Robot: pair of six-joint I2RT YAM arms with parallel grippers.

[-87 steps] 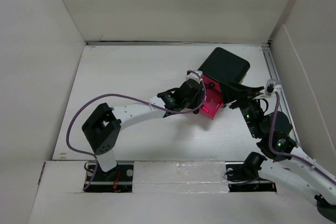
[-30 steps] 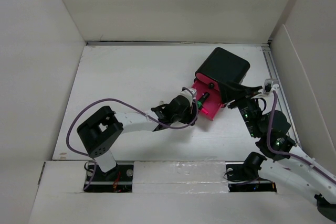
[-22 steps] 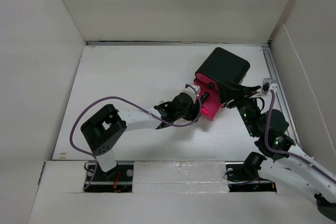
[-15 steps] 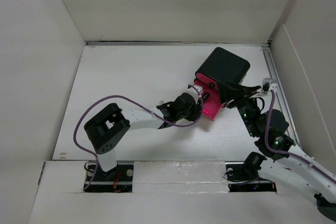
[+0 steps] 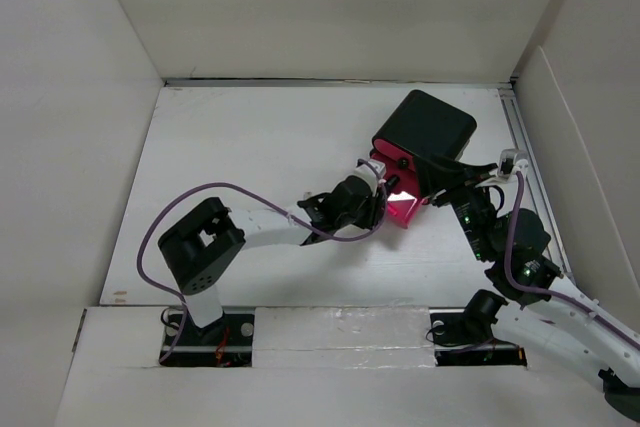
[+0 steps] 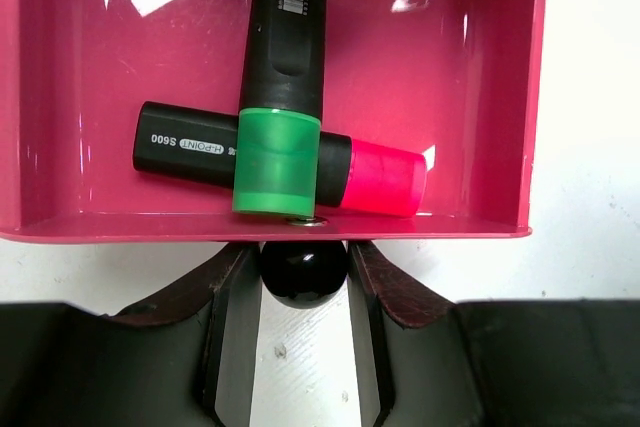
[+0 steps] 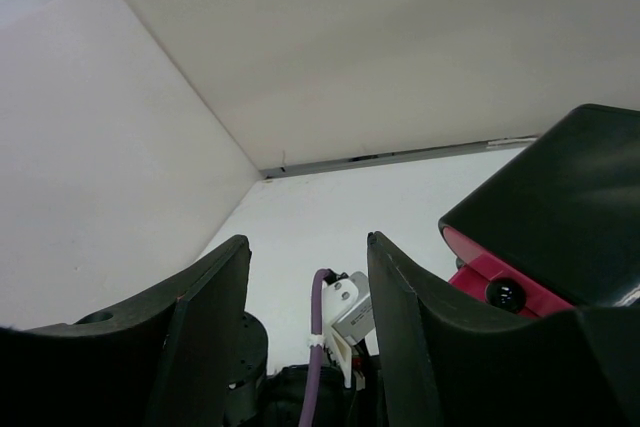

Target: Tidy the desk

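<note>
Close view from the left wrist: the left jaws pinch the small black knob (image 6: 304, 269) on the front of a pink drawer (image 6: 530, 97), which stands pulled out of a black cabinet (image 5: 428, 127). Just beyond the jaws, inside the drawer, a green-capped marker (image 6: 280, 162) lies crossed over a pink-capped marker (image 6: 375, 179), both near the front wall. The step looks like sliding the drawer shut. Doing it well likely means pushing straight along the drawer's line, keeping the knob centred in the pinch, and going gently, since the upper marker may ride high and catch. The right jaws stand spread with nothing between them, held high above the table; whether they touch the cabinet cannot be told. The white table (image 5: 250, 147) lies directly beneath both sets of jaws, its bare surface showing under the knob.
</note>
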